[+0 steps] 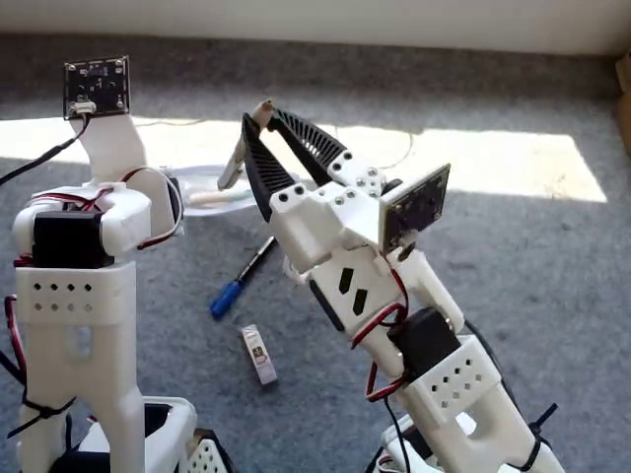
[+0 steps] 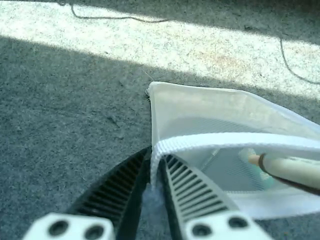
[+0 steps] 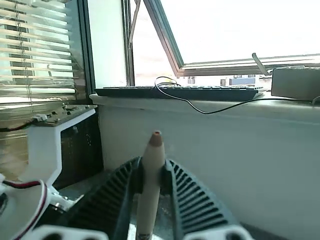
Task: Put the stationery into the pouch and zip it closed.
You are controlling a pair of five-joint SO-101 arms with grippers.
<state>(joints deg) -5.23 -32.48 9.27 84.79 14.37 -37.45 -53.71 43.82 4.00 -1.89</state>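
Note:
A white mesh pouch (image 2: 215, 112) lies on the grey carpet with its mouth held up. My left gripper (image 2: 156, 160) is shut on the pouch's woven rim at one corner. My right gripper (image 1: 258, 126) is shut on a cream pen (image 1: 237, 158) that slants down toward the pouch (image 1: 212, 197). The pen's lower end (image 2: 287, 169) is still above the pouch's mouth. In the right wrist view the pen (image 3: 150, 165) stands between the black fingers (image 3: 187, 192). A blue-capped pen (image 1: 240, 282) and a small eraser block (image 1: 258, 355) lie on the carpet between the arms.
A sunlit band (image 1: 493, 163) crosses the carpet behind the pouch, with thin cables (image 2: 295, 65) on it. The left arm's white body (image 1: 79, 286) stands close beside the pouch. A wall with windows (image 3: 225, 30) rises beyond the work area.

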